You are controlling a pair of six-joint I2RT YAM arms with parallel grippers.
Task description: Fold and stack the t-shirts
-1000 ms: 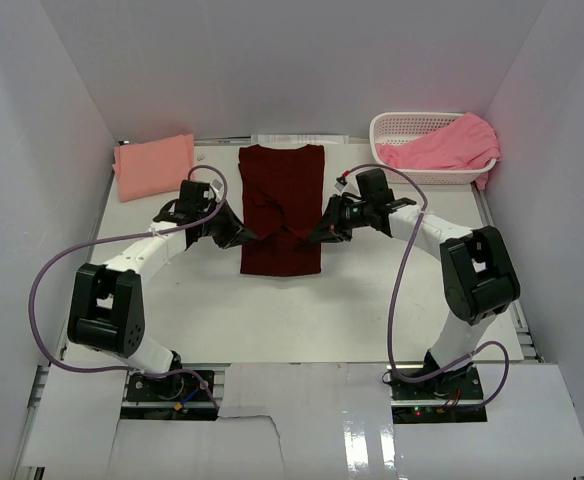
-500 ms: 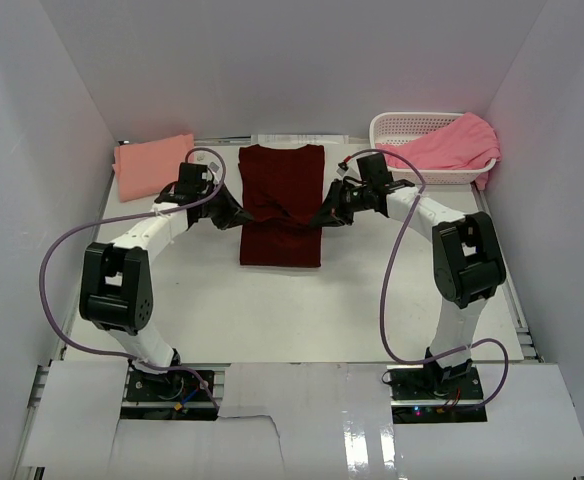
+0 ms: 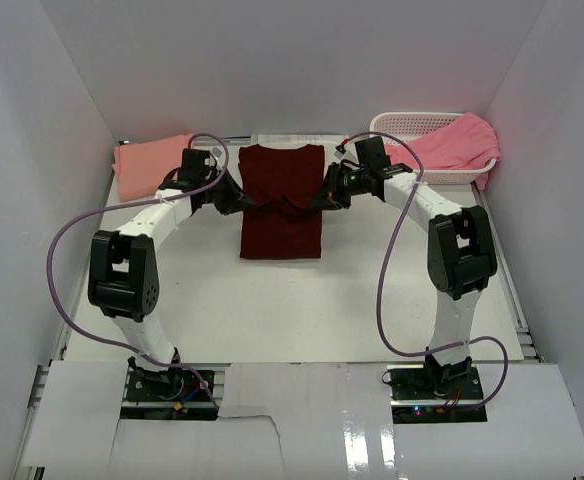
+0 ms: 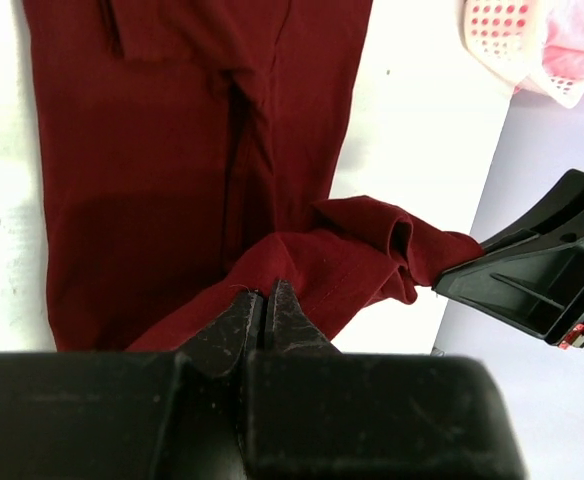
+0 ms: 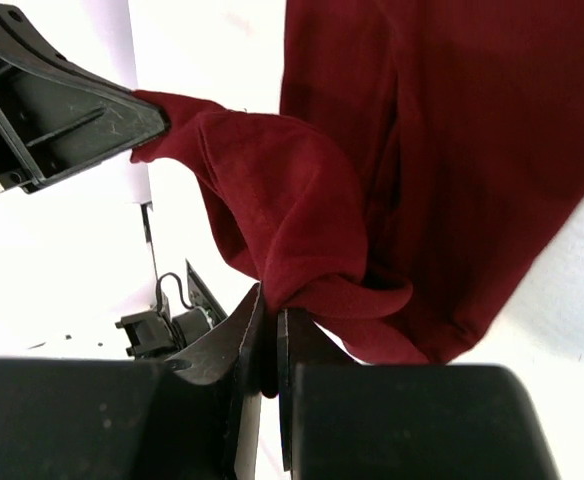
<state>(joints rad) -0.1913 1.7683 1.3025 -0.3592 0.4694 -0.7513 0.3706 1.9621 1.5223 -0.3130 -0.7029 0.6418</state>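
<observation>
Dark maroon soft cloth: the long, narrow maroon t-shirt [image 3: 281,225] lies flat on the white table [image 3: 272,300], just toward 12 o'clock from the table's middle, with its sleeves turned inward. One edge of it is raised off the table and hangs as a sagging band across the shirt's middle. The black two-finger left tool [image 4: 264,300] is clenched on the band's end at the shirt's 9 o'clock side. The black two-finger right tool [image 5: 270,305] is clenched on the other end at 3 o'clock. Each pinches a small bunch of fabric.

Judging by the droop and creases, the cloth is light and limp, with enough friction not to slip. It will hold no shape of its own. It is best taken at the two corners of a hem and kept level and lightly taut, or the fold may skew.

A folded salmon-peach t-shirt [image 3: 152,166] lies at 10 o'clock, apart from the maroon one. A brighter pink t-shirt [image 3: 450,146] is heaped in the white plastic lattice basket [image 3: 400,124] at 2 o'clock and spills over its rim.
</observation>
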